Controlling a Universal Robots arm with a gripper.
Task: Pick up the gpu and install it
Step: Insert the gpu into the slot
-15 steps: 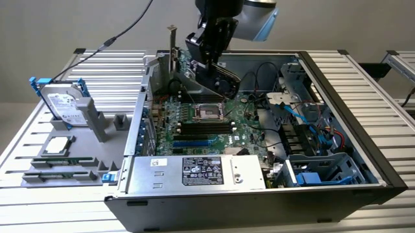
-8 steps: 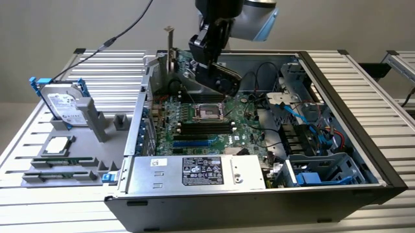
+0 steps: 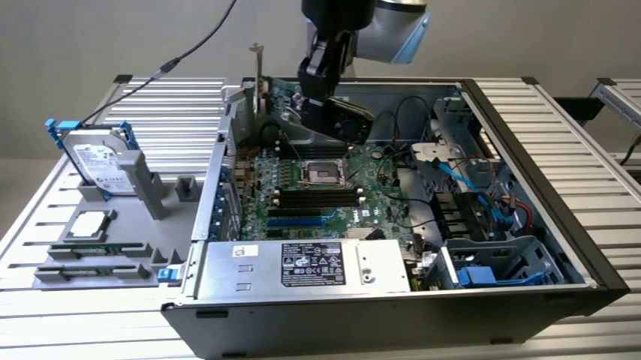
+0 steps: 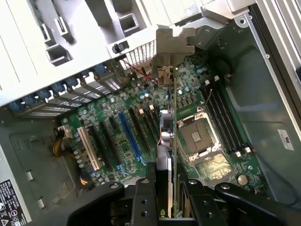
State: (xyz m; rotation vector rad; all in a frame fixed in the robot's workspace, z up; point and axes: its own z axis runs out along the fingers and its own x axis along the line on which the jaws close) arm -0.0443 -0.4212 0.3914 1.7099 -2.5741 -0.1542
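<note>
Plainly, the fingers [image 4: 143, 203] grip the gpu [image 4: 171, 44] edge-on over the motherboard [image 4: 141, 94] (contact between the two is hard to tell).

A robotics lab or test workshop: a counter [image 3: 561, 135] of ribbed aluminium profiles carries an opened computer tower [image 3: 401, 319] beneath the claw [image 3: 323, 105]. A grey parts fixture [image 3: 148, 187] with a hard drive [image 3: 97, 159] and memory sticks [image 3: 98, 250] stands to the exterior view's left of the claw, and a bare wall [image 3: 100, 37] is behind.

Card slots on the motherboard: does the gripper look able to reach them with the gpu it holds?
Probably yes. The case is open on top, the gripper holds the gpu edge-on above the motherboard, and the card slots look bare, with no cable across them.
</note>
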